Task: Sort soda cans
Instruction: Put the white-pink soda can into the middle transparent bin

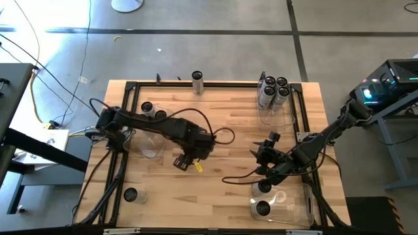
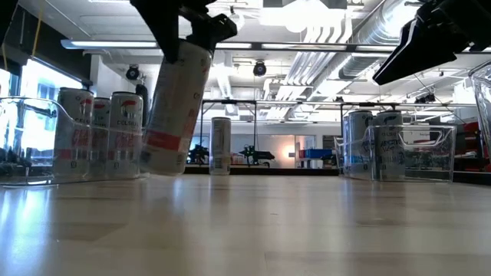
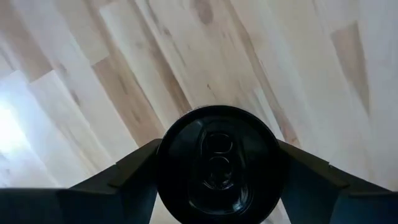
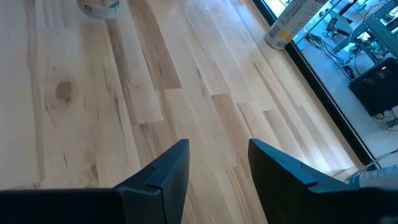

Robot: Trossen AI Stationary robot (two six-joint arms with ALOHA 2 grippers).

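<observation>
A soda can [image 3: 214, 165] is being held clamped between the two fingers of the left hand [image 1: 185, 158], above the middle of the tabletop [image 1: 222, 111]. In the low view this held can [image 2: 175, 107] is being carried clear of the wood, tilted, with its top toward the hand. The right hand [image 4: 217, 171] is being kept over the right side of the tabletop, just beside the near right clear bin [image 1: 297, 205]; its fingers are standing apart with nothing between them.

Other cans are being recorded as follows: a cluster of four [image 1: 273, 89] standing upright in the far right clear bin [image 1: 277, 116]; two [image 1: 262, 197] in the near right bin; three in the far left bin [image 1: 149, 147], under the left arm; one [image 1: 131, 194] alone at the near left corner; one [image 1: 197, 82] upright at the far edge, well apart from the rest.
</observation>
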